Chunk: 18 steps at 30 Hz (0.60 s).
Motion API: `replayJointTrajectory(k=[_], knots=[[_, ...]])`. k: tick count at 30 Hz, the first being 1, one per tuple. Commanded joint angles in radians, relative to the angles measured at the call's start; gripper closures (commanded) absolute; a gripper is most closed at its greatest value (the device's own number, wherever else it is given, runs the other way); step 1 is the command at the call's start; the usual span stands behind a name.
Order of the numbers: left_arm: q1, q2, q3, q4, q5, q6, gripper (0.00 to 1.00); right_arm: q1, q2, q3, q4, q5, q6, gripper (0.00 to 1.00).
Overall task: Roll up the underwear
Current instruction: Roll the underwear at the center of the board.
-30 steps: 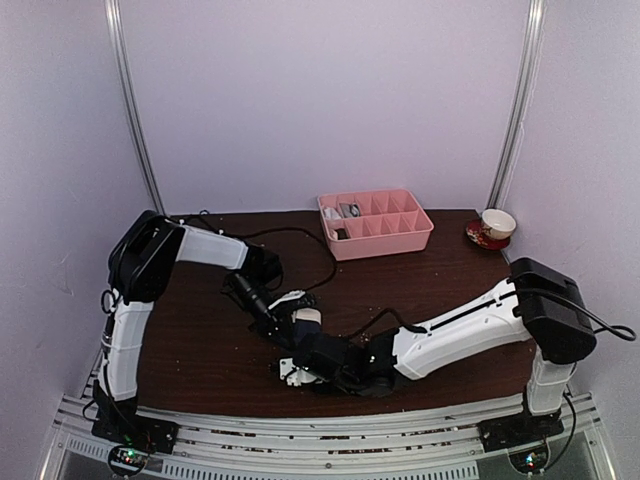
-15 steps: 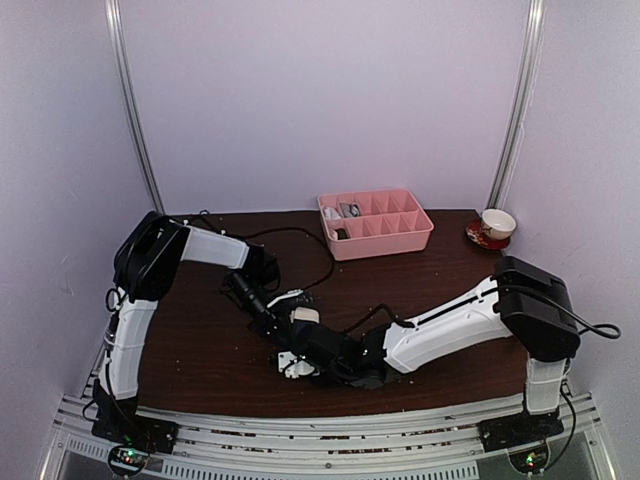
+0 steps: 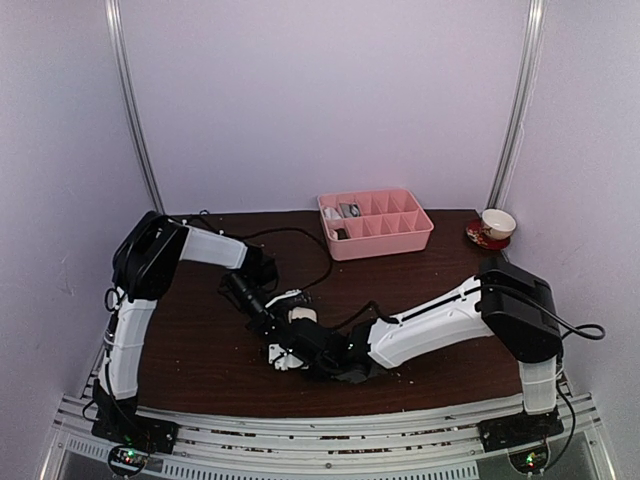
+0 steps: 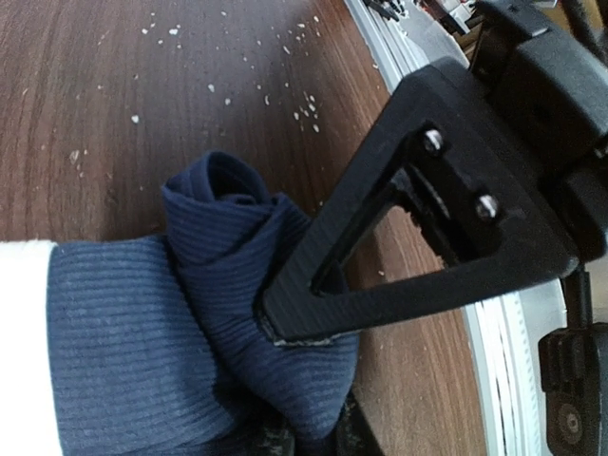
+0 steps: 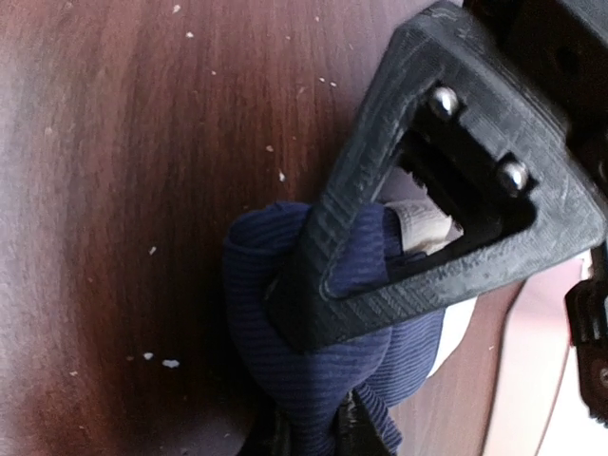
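The navy underwear is only partly rolled on the dark wooden table. Its cream-white waistband shows at one end. My left gripper is shut on one end of the roll. My right gripper is shut on the other end, with the waistband behind its finger. In the top view both grippers meet at the roll near the table's middle front: the left and the right. A grey bundle, possibly the grey underwear, lies in the tray.
The pink compartment tray stands at the back centre. A cup on a red saucer is at the back right. Cables trail across the table. White crumbs dot the wood.
My right arm has swung left and slightly farther in, carrying its gripper and the roll a little to the left. The left gripper has stayed almost still, holding on.
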Motion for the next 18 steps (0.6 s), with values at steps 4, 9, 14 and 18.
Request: replayJointTrajectory(k=[4, 9, 14, 18], knots=[[0.017, -0.150, -0.145, 0.198, -0.242, -0.012, 0.56, -0.007, 0.075, 0.119, -0.287, -0.199, 0.161, 0.91], [0.019, -0.292, -0.234, 0.318, -0.288, -0.024, 0.39, -0.007, 0.072, 0.137, -0.362, -0.275, 0.243, 0.92], [0.062, -0.444, -0.364, 0.448, -0.301, 0.001, 0.36, -0.009, 0.060, 0.155, -0.404, -0.362, 0.322, 0.91], [0.157, -0.591, -0.493, 0.553, -0.244, 0.089, 0.36, -0.018, 0.076, 0.196, -0.449, -0.440, 0.369, 0.90]])
